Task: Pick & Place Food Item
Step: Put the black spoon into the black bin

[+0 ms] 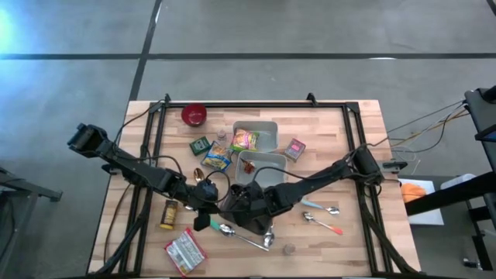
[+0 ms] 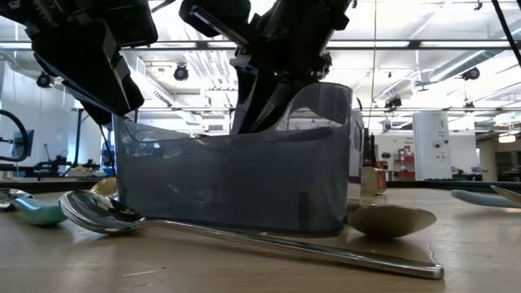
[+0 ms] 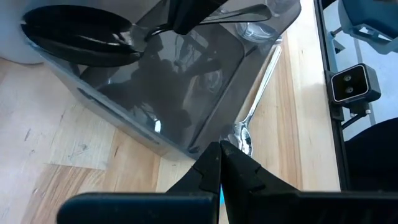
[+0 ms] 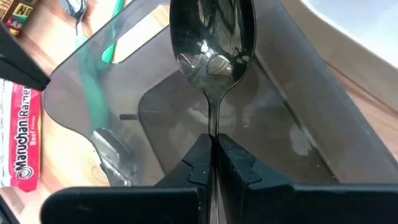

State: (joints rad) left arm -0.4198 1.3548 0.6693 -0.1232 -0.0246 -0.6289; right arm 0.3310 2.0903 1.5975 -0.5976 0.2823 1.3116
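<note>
1. One metal spoon [image 4: 212, 46] hangs over the smoky plastic bin [image 4: 298, 134], pinched by its thin handle in the right gripper [image 4: 212, 163].
2. Likely stiff, light, slippery; grip the handle firmly.
3. Left gripper [image 3: 220, 169] is closed on the bin's rim.

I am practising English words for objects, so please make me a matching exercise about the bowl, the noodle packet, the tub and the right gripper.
Things:
1. bowl
2. noodle packet
3. tub
4. right gripper

Descriptions:
a. white with red print
b. shut on a spoon
c. plain red
d. see-through grey

Pairs: 1-c, 2-a, 3-d, 4-b
</note>
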